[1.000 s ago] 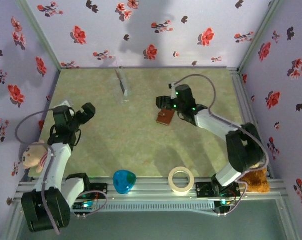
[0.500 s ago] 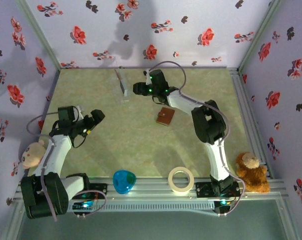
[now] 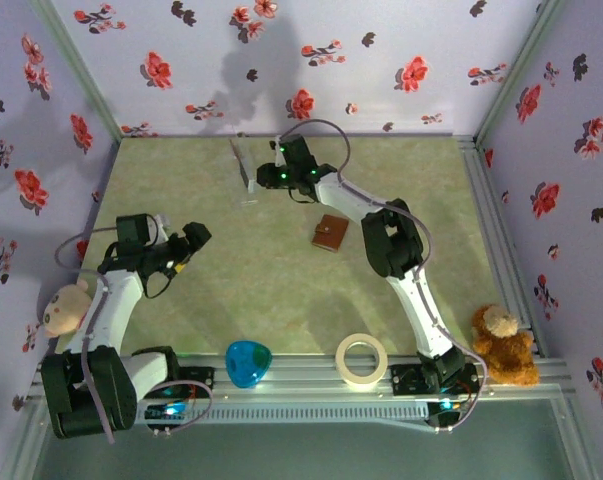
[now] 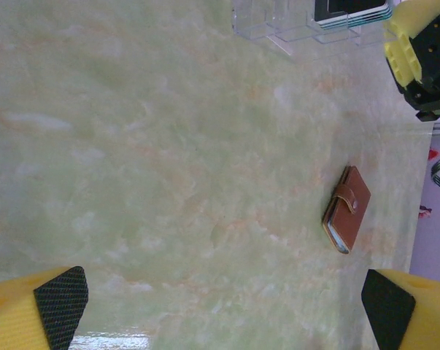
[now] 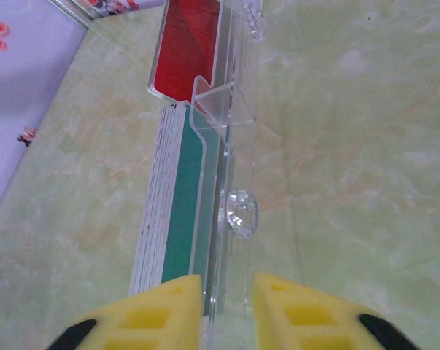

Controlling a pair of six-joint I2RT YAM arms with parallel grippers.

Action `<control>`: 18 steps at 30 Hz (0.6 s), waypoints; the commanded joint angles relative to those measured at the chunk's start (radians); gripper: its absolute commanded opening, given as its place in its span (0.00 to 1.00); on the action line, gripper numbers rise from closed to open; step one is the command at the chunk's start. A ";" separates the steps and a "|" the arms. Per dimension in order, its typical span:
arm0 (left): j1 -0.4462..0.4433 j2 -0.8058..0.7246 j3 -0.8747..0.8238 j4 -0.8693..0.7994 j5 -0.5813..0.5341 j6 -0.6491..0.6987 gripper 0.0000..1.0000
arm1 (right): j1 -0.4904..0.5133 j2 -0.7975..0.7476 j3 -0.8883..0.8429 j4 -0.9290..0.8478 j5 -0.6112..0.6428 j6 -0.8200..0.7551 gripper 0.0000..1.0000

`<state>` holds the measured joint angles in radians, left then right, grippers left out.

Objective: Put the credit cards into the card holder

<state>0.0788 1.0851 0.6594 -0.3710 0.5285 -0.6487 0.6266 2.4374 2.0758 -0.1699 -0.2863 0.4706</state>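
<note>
The brown card holder (image 3: 329, 233) lies closed on the table (image 3: 261, 290), its tab fastened (image 4: 346, 208). The credit cards stand in a clear plastic stand (image 3: 246, 172): a teal-faced stack (image 5: 183, 211) and a red card (image 5: 187, 47) behind it. My right gripper (image 3: 264, 178) is at the stand's near end. Its yellow fingers (image 5: 227, 288) are a narrow gap apart, astride the stand's clear wall, the left finger over the teal stack's end. My left gripper (image 3: 199, 238) hovers wide open (image 4: 223, 302) over bare table, well left of the card holder.
A tape roll (image 3: 362, 360) and a blue object (image 3: 248, 362) sit at the near edge. A teddy bear (image 3: 503, 345) is at the near right, a doll (image 3: 63, 308) at the near left. Flowered walls enclose the table on three sides.
My right arm swung from over the card holder to the clear stand at the back left, and its jaws narrowed. My left gripper shifted slightly right, then held still, open.
</note>
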 commanded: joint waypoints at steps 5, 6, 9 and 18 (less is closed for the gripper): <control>0.004 -0.003 0.007 -0.022 0.036 -0.006 1.00 | 0.017 0.006 0.072 -0.233 0.104 -0.078 0.03; 0.004 -0.002 0.008 -0.019 0.037 -0.006 1.00 | 0.020 0.000 0.074 -0.247 0.117 -0.090 0.01; 0.004 -0.003 0.017 -0.034 0.038 -0.007 1.00 | 0.028 -0.016 0.080 -0.297 0.160 -0.109 0.00; -0.003 -0.030 0.007 -0.043 0.042 -0.036 1.00 | 0.031 -0.173 -0.043 -0.378 0.206 -0.164 0.00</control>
<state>0.0788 1.0798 0.6594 -0.3943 0.5446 -0.6601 0.6514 2.3528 2.0842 -0.4438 -0.1299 0.3473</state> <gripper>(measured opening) 0.997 0.038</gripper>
